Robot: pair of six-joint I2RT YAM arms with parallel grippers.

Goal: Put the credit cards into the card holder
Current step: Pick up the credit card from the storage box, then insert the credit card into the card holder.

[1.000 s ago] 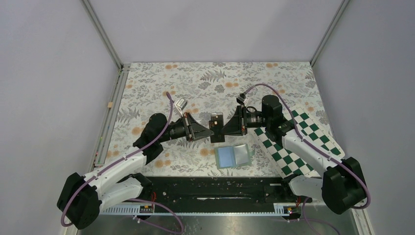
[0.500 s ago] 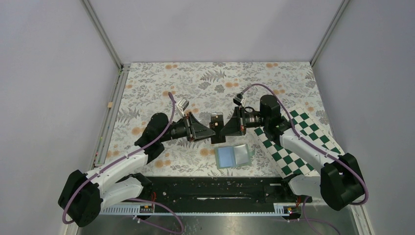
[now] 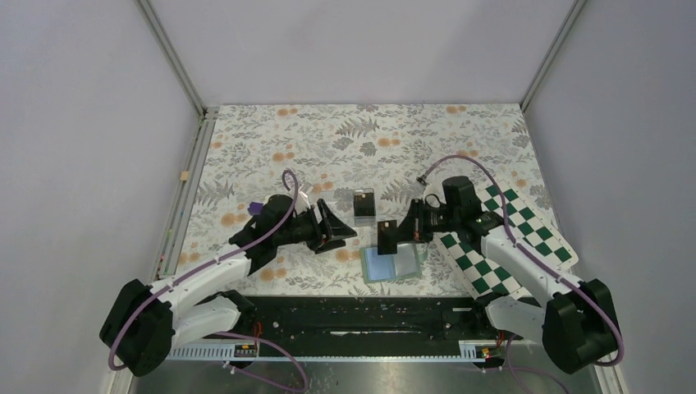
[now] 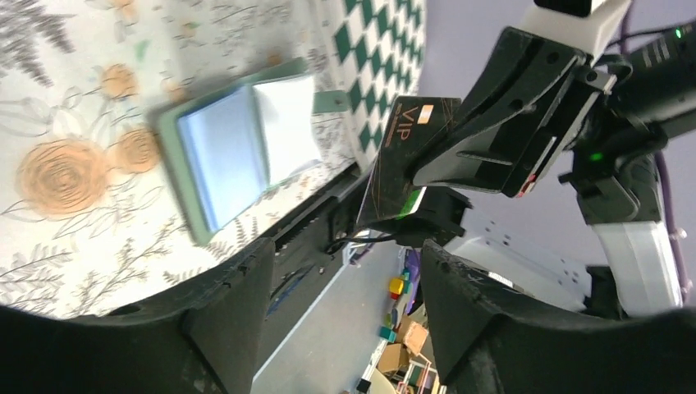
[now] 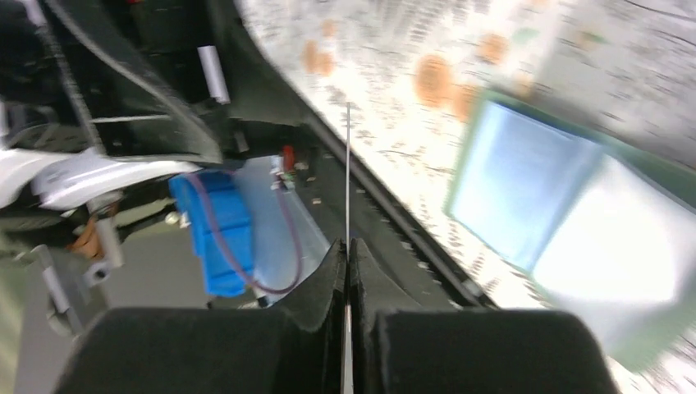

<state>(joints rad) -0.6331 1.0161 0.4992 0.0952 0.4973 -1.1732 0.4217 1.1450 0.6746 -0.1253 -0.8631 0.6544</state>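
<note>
The card holder (image 3: 392, 263) lies open on the floral table, pale blue pockets up; it also shows in the left wrist view (image 4: 238, 148) and the right wrist view (image 5: 558, 205). My right gripper (image 3: 392, 234) is shut on a black credit card (image 3: 386, 236), held well above the table, near the holder's back edge. That card (image 4: 406, 156) faces the left wrist camera and appears edge-on (image 5: 347, 164) in the right wrist view, pinched between the fingers of the right gripper (image 5: 347, 246). My left gripper (image 3: 338, 230) stands open and empty, left of the card (image 4: 345, 312). A second black card (image 3: 362, 205) sits farther back.
The green-and-white chequered board (image 3: 501, 238) lies at the right under the right arm. The black base rail (image 3: 369, 316) runs along the near table edge, close to the holder. Grey walls enclose the table on three sides.
The left gripper opened, let go of the card and drew back to the left. The right gripper, shut on the card, carried it down and nearer, toward the open holder.
</note>
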